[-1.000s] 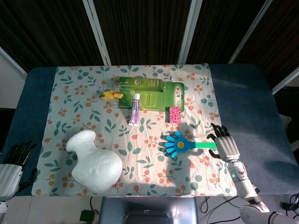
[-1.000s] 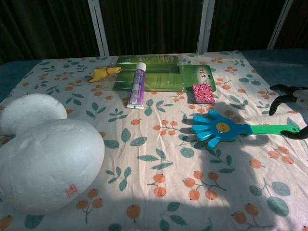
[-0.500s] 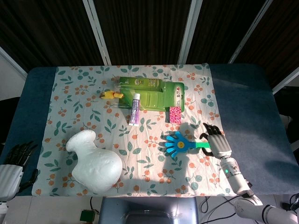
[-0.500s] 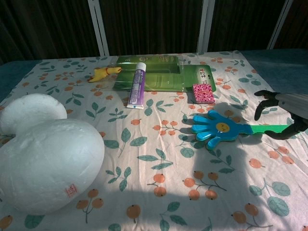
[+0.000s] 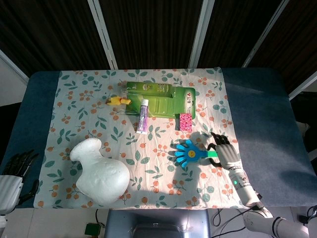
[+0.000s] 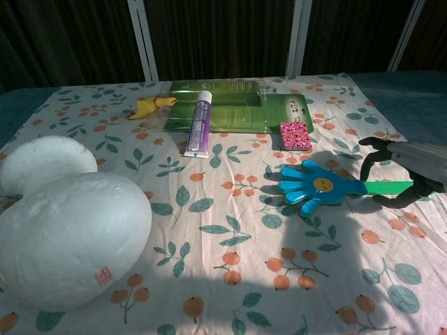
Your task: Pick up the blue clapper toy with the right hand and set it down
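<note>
The blue clapper toy (image 5: 188,153) (image 6: 314,187) lies flat on the floral cloth, its hand-shaped head pointing left and its green handle (image 5: 214,152) (image 6: 387,186) running right. My right hand (image 5: 224,153) (image 6: 404,166) straddles the far end of the handle. Its fingers arch down behind the handle and its thumb curls in front, with the handle between them but not visibly gripped. My left hand (image 5: 12,173) rests off the table at the bottom left with fingers extended, holding nothing; the chest view does not show it.
A large white foam vase (image 5: 99,171) (image 6: 63,223) fills the front left. Behind the clapper lie a pink box (image 5: 185,121) (image 6: 295,135), a green package (image 5: 158,99), a toothpaste tube (image 5: 143,115) and a yellow toy (image 5: 118,101).
My right hand has moved left along the green handle toward the blue head and now straddles it. The clapper and my left hand have not moved.
</note>
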Motion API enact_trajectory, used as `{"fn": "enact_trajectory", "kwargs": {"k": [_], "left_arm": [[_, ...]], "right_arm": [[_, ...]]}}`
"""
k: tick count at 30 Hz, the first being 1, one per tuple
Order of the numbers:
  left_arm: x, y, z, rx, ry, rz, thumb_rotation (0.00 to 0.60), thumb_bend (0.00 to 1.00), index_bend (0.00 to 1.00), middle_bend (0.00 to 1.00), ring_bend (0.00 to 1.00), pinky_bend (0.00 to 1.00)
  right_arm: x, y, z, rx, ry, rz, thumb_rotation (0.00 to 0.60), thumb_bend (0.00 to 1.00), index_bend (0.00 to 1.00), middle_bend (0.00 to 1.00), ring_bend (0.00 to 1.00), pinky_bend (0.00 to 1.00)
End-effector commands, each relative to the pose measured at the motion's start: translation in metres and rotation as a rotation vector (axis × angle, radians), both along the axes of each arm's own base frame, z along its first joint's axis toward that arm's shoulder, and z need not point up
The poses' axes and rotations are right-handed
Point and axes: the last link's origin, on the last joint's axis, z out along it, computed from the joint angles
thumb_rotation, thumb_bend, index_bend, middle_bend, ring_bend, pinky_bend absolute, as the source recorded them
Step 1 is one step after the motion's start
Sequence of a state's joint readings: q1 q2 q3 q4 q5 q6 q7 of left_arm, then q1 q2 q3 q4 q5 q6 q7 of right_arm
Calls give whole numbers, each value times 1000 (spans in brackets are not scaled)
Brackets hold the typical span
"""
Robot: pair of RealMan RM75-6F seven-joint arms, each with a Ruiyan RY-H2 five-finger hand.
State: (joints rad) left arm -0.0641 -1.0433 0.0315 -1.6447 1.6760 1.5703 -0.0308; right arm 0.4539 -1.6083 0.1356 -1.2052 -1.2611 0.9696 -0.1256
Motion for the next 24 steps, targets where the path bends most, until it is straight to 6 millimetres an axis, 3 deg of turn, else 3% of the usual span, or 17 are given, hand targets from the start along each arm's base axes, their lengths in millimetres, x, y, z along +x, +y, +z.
{"fn": "enact_trajectory", "kwargs": {"k": [1, 13, 20, 22, 24], "left_arm": [[0, 0, 0, 0, -1, -1, 600, 489, 22, 0, 0, 78], [0, 0, 1, 2, -2, -2, 600, 489, 22, 0, 0, 78], [0, 0, 1, 2, -2, -2, 600, 490, 22, 0, 0, 78], [0, 0, 1, 3, -2, -2, 600, 490, 22, 0, 0, 78], [0, 0, 1, 3, -1, -2, 600, 489, 22, 0, 0, 78]], "right_arm": [[0, 0, -1, -3, 0, -1, 600, 452, 534, 0, 0, 0], [2, -1, -2, -29, 6, 9, 600, 452, 583, 25, 0, 0], [3, -1, -5, -34, 12, 12, 600, 457, 728, 277, 42, 6], [4, -1, -6, -43, 1, 15, 600, 463, 793, 371, 151, 78], [5, -1, -6, -55, -24, 14, 600, 473, 839, 438, 274, 242]]}}
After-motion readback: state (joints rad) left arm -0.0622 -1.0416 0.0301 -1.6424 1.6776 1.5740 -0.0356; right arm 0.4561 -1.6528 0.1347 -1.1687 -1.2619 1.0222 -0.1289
